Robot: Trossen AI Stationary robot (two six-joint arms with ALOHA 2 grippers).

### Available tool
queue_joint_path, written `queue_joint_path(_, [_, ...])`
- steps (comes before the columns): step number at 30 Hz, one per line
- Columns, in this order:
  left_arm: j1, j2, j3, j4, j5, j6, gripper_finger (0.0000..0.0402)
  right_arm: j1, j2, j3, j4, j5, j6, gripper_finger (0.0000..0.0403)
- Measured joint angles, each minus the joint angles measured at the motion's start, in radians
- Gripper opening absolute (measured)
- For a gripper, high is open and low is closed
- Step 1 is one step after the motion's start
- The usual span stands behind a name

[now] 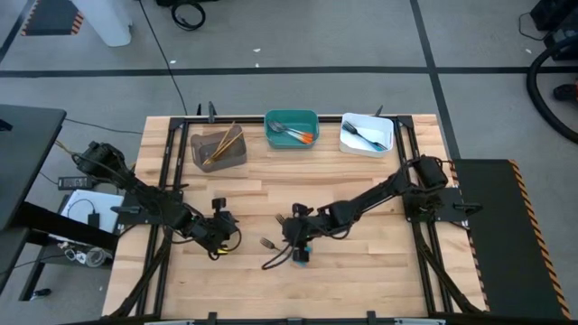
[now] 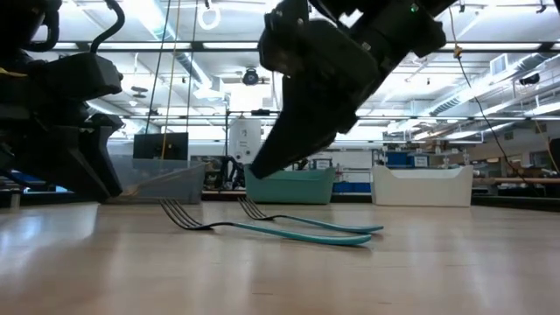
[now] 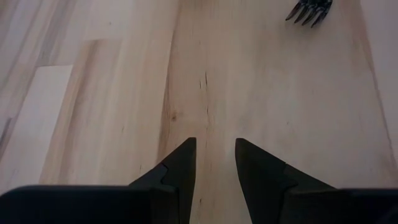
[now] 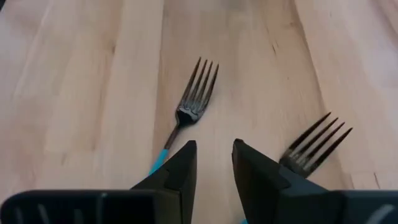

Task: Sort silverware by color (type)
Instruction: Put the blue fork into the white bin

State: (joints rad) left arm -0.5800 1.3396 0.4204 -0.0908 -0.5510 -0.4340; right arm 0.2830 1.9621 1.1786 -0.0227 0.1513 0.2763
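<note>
So the landmark is the teal rectangular plastic bin (image 1: 292,129) at the middle of the far edge of the light wooden table (image 1: 361,271), and I'll place everything off that. It holds a few silver utensils with orange handles (image 1: 302,135), crossed over each other. Just beside the teal bin on one side is a grey rectangular bin (image 1: 218,147) with gold-coloured slim utensils (image 1: 223,143) leaning in it, and just beside it on the other side a white rectangular bin (image 1: 368,134) with dark metal utensils (image 1: 366,136) lying inside. Well in front of the teal bin, near the middle of the table, the right gripper (image 1: 298,244) sits low over two dark-tined forks with blue handles. One fork (image 4: 194,102) lies flat with its tines ahead of the fingers, the second fork (image 4: 315,144) lies just beside it off to the side, and in the low view their handles lie side by side on the wood (image 2: 289,227). The right jaws stand a narrow gap apart with nothing between them; neither fork is gripped. The left gripper (image 1: 217,236) waits over bare wood, also well in front of the teal bin but over toward the grey bin's side, jaws parted narrowly and empty, with only some fork tines poking into its wrist view.
</note>
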Motion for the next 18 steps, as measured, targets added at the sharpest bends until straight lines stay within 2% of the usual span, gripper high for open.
queue_joint_path(6, [-0.013, -0.001, 0.084, -0.072, 0.024, 0.061, 0.0121, 0.027, 0.015, 0.013, 0.022, 0.021, 0.044, 0.011])
queue_joint_path(10, [-0.03, -0.001, 0.133, -0.107, 0.027, 0.105, 0.0121, 0.044, 0.054, 0.068, 0.015, 0.029, 0.042, 0.011])
queue_joint_path(18, [-0.078, 0.0, 0.156, -0.126, 0.026, 0.04, 0.0121, 0.058, 0.128, 0.14, -0.024, 0.073, 0.066, 0.011])
